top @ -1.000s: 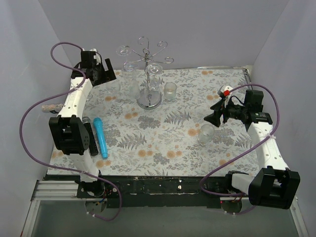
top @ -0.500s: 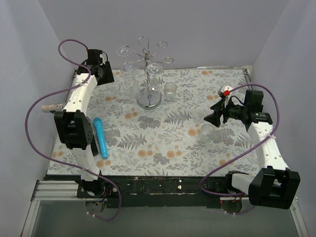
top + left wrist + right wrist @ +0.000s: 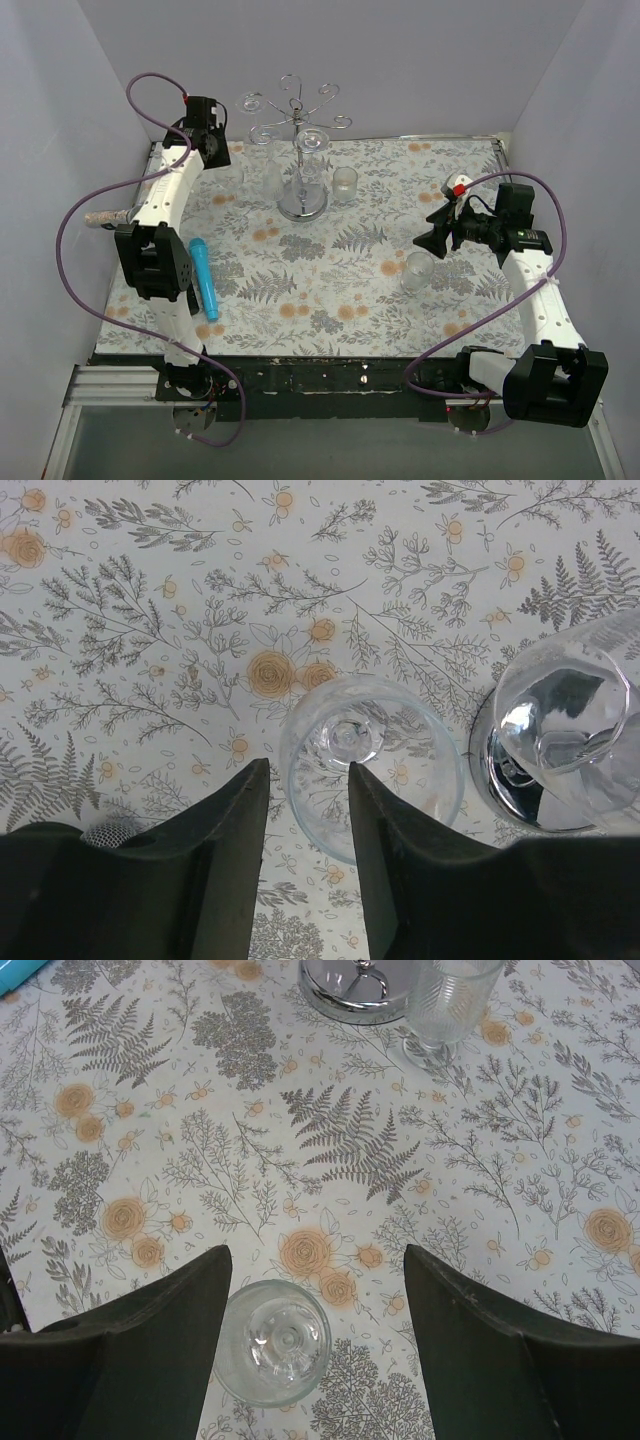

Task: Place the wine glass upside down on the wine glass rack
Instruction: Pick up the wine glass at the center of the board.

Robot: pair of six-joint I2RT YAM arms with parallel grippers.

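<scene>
In the left wrist view I look straight down into a clear wine glass (image 3: 385, 780) standing on the flowered cloth. My left gripper (image 3: 308, 765) hangs over its left rim with narrowed jaws. The left finger is just outside the rim and the right finger (image 3: 385, 830) covers part of the bowl. Whether either touches the glass I cannot tell. The wine glass rack (image 3: 300, 150) stands just to the right, its mirrored base (image 3: 520, 795) under a hanging glass (image 3: 570, 710). My right gripper (image 3: 316, 1255) is wide open above another glass (image 3: 272, 1355).
A ribbed tumbler (image 3: 345, 183) stands right of the rack. A blue tube (image 3: 203, 278) lies by the left arm, and a beige cylinder (image 3: 105, 216) sits at the cloth's left edge. White walls close the back and both sides.
My left gripper has stayed almost in place, but its jaws have narrowed a lot. The right arm has not moved.
</scene>
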